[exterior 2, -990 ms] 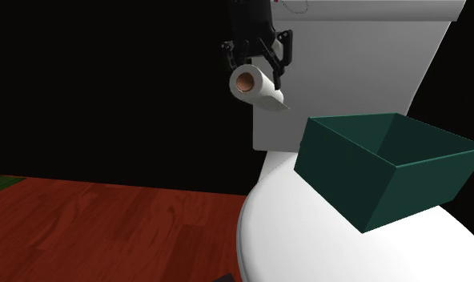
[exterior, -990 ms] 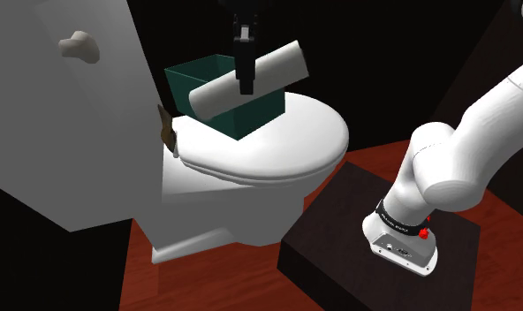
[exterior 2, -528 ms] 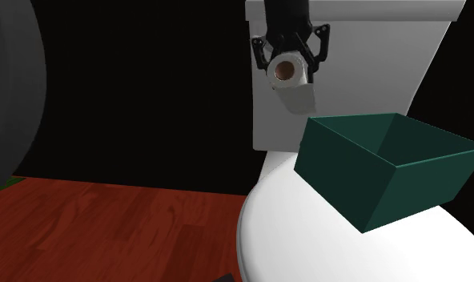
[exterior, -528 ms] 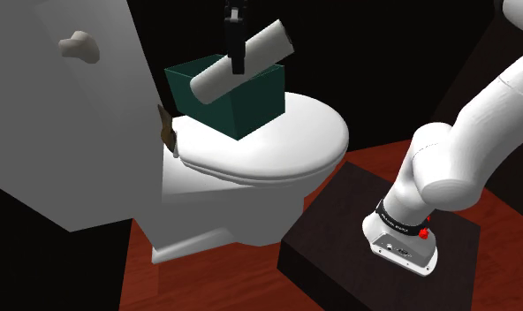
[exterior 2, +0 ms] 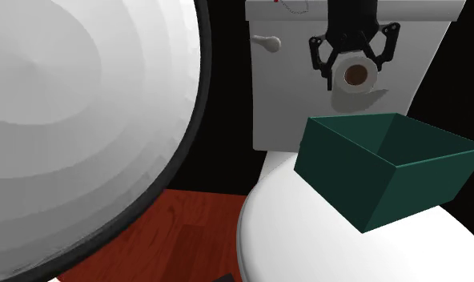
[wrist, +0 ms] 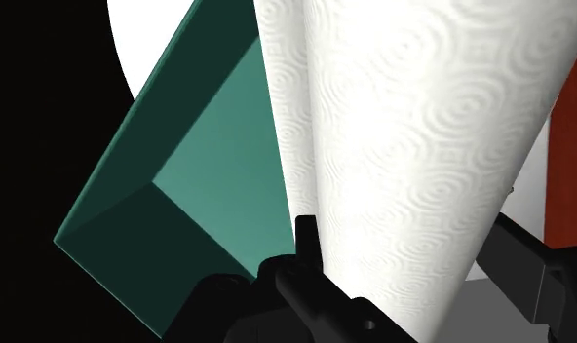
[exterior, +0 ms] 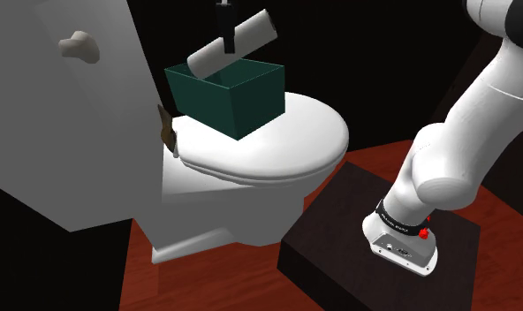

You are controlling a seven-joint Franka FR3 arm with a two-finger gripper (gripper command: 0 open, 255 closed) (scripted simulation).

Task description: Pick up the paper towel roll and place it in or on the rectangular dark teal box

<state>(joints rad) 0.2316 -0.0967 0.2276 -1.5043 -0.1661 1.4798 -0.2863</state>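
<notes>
Already the pick-up half of the task looks done, and the placing half is left. At the shoulder view's left stands the white toilet tank [exterior: 56, 132] with its flush handle [exterior: 77, 46]. Toward the middle, the dark teal box [exterior: 226, 95] sits open-topped on the closed toilet lid [exterior: 295, 146]. The paper towel roll [exterior: 231, 42] hangs tilted in the air just above the box's opening, apart from its rim. The black jaws are clamped on the roll, one on each side. The second exterior view shows this end-on, with the roll's brown core [exterior 2: 355, 75] facing the camera. Seen along the jaws, the roll's embossed white sheet lies across the box's open mouth, with bare teal floor beside it. By judgement, only lowering and release remain. To the right, the white arm [exterior: 463, 132] rises from its dark stand [exterior: 339, 247]. A small dark band [exterior: 399, 221] near the arm's foot carries marks too small to read, and no other writing can be made out.
</notes>
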